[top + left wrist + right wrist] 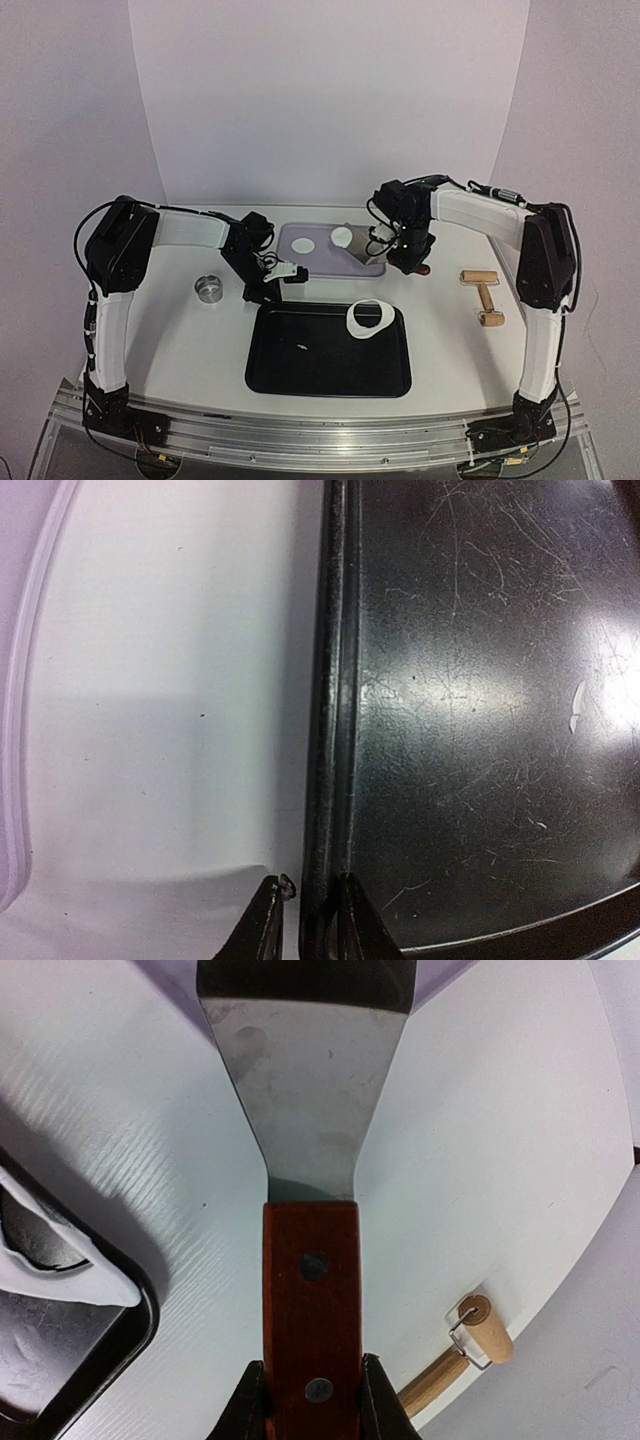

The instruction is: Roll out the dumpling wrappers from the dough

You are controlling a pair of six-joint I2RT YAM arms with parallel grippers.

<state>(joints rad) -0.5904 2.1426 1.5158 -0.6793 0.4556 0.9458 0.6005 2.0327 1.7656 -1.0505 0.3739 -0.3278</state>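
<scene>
Two dumpling wrappers point(305, 243): flat on the lilac mat point(322, 258), between both hands.
Right hand: clamped on the spatula point(305, 1110) by its wooden handle.
Left hand point(314, 900): narrow, fingers astride the black tray point(470, 780) rim; whether they pinch it, cannot tell.
Dough ring point(368, 318): in the tray corner nearest the right hand.
</scene>
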